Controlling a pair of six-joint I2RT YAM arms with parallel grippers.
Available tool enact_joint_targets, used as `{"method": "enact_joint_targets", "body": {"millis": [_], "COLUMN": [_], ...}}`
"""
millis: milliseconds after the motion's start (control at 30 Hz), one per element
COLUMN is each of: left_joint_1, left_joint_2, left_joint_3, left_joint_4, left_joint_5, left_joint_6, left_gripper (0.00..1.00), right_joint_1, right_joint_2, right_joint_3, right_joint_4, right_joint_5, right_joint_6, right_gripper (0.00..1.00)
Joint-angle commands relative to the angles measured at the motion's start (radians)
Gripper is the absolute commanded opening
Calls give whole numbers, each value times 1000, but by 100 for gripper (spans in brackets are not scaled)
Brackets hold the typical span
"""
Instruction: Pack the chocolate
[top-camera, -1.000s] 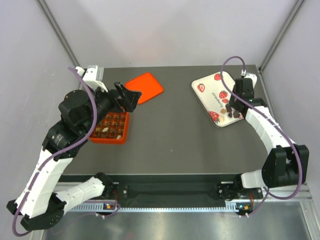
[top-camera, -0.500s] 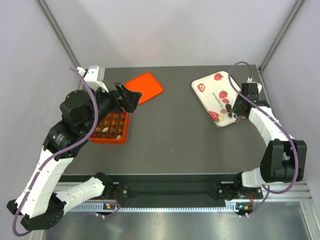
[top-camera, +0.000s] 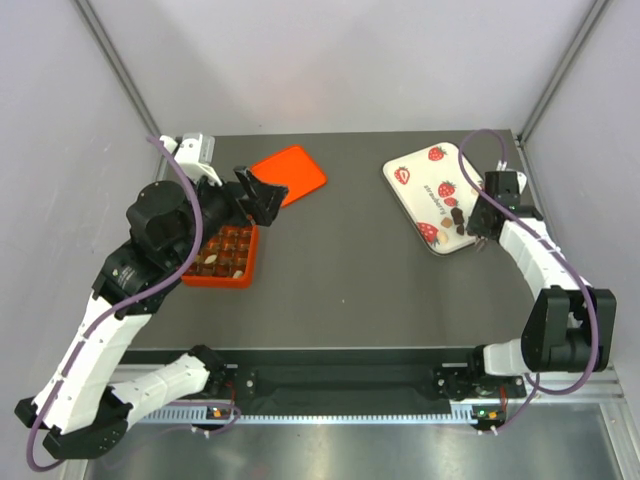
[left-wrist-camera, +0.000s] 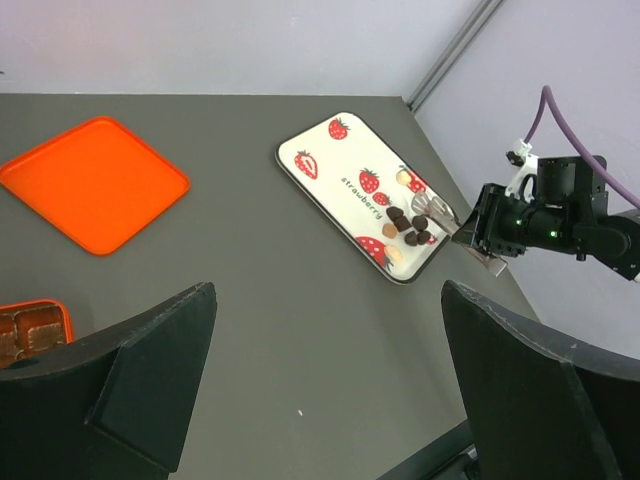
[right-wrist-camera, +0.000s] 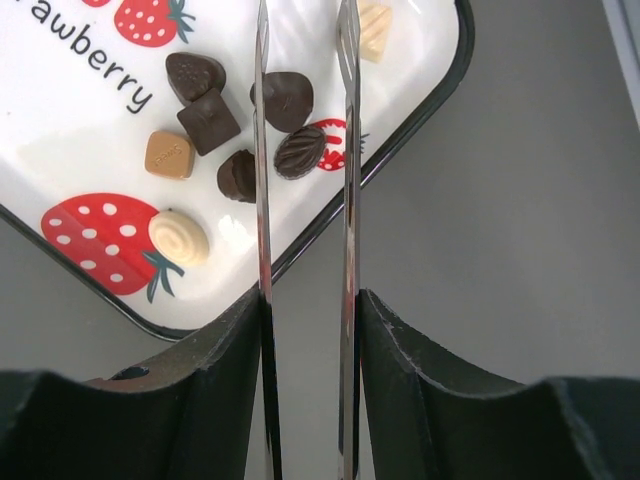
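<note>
While chocolate (right-wrist-camera: 288, 100) sits clustered at corner of strawberry tray (right-wrist-camera: 60, 150), right tool (right-wrist-camera: 305, 305) clamped on tweezers (right-wrist-camera: 262, 150), blades apart over it, likely lining up pick. Left tool (left-wrist-camera: 330, 360) spread wide, empty, parked beside compartment box (top-camera: 218, 281), probably keeping drop path clear.

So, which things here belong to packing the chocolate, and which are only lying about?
For the job:
chocolates on the strawberry tray
tweezers in the right tool, over them
orange compartment box

Lying about:
orange lid, flat on the table, apart from the box
</note>
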Motion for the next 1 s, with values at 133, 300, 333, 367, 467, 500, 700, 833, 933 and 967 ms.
{"method": "enact_joint_targets", "body": {"millis": [133, 300, 333, 367, 467, 500, 700, 833, 933, 967], "left_joint_1": [3, 3, 4, 3, 3, 3, 3, 3, 4, 3], "left_joint_2": [1, -4, -4, -6, -3, -3, 2, 4, 2, 2], "left_joint_3": [-2, -4, -4, -4, -4, -4, -4, -8, -11, -11], "left_joint_4": [74, 69, 69, 69, 74, 74, 75, 80, 81, 81], "left_joint_5": [13, 4, 5, 4, 10, 12, 15, 16, 15, 15], "left_joint_6": [-7, -3, -3, -4, -4, -3, -1, -4, -6, -6], "left_gripper": [99, 99, 99, 99, 99, 99, 99, 99, 99, 99], "right_joint_1": [-16, -17, -19, -26, -49, -54, -95, -106, -106, -106], "right_joint_2": [-61, -66, -65, -63, -55, -55, -39, -25, -16, -15], "right_joint_3": [75, 72, 70, 70, 64, 63, 35, 15, 7, 6], "right_joint_4": [16, 15, 12, 9, -1, -4, -5, 25, 32, 32], "right_joint_5": [58, 77, 81, 83, 77, 74, 13, -38, -55, -58], "right_joint_6": [-31, -45, -47, -44, -39, -38, -38, -33, -33, -32], "right_gripper": [41, 41, 41, 41, 41, 41, 41, 41, 41, 41]}}
